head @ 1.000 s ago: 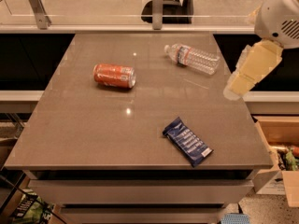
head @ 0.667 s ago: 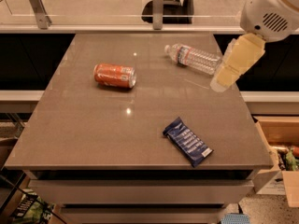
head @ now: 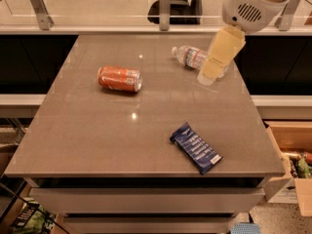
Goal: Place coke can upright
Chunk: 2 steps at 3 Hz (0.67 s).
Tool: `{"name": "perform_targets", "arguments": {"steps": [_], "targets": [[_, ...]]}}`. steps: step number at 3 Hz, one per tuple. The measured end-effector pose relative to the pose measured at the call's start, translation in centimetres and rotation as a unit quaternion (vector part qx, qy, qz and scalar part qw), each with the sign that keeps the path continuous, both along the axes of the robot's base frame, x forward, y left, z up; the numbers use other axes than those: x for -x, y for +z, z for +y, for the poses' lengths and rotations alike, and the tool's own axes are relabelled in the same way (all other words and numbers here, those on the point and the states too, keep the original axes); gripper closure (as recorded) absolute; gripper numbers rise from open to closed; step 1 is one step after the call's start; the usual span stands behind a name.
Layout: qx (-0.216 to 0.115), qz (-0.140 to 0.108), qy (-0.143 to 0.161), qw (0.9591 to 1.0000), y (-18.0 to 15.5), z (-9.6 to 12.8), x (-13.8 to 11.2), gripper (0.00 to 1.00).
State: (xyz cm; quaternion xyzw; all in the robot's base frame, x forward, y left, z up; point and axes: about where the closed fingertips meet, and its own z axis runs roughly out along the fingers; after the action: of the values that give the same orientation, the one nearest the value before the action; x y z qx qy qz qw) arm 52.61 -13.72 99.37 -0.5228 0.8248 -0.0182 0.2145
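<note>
The coke can [head: 120, 79], orange-red with white markings and a silver end, lies on its side on the grey-brown table [head: 97, 130], left of centre. My gripper [head: 207, 76] hangs from the white arm at the upper right, its cream-coloured finger pointing down-left over the table's far right part. It is well to the right of the can, just in front of the water bottle, and holds nothing that I can see.
A clear plastic water bottle [head: 191, 56] with a red-and-white label lies on its side at the far right. A dark blue snack bar [head: 195, 147] lies near the front right edge. A cardboard box [head: 292, 165] stands on the floor to the right. A glass rail runs behind the table.
The arm and gripper have moved left and inward from the table's right edge, now partly covering the bottle's right end. The can, bottle and snack bar have not moved.
</note>
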Motion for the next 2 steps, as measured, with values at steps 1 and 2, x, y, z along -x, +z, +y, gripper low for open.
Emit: {"name": "perform_targets", "arguments": {"steps": [1,2], "targets": [[0.026,0.007,-0.008,0.9996,-0.82,1.74,-1.14,0.0],[0.026,0.007,-0.008,0.9996,-0.81,1.75,-1.14,0.0]]}}
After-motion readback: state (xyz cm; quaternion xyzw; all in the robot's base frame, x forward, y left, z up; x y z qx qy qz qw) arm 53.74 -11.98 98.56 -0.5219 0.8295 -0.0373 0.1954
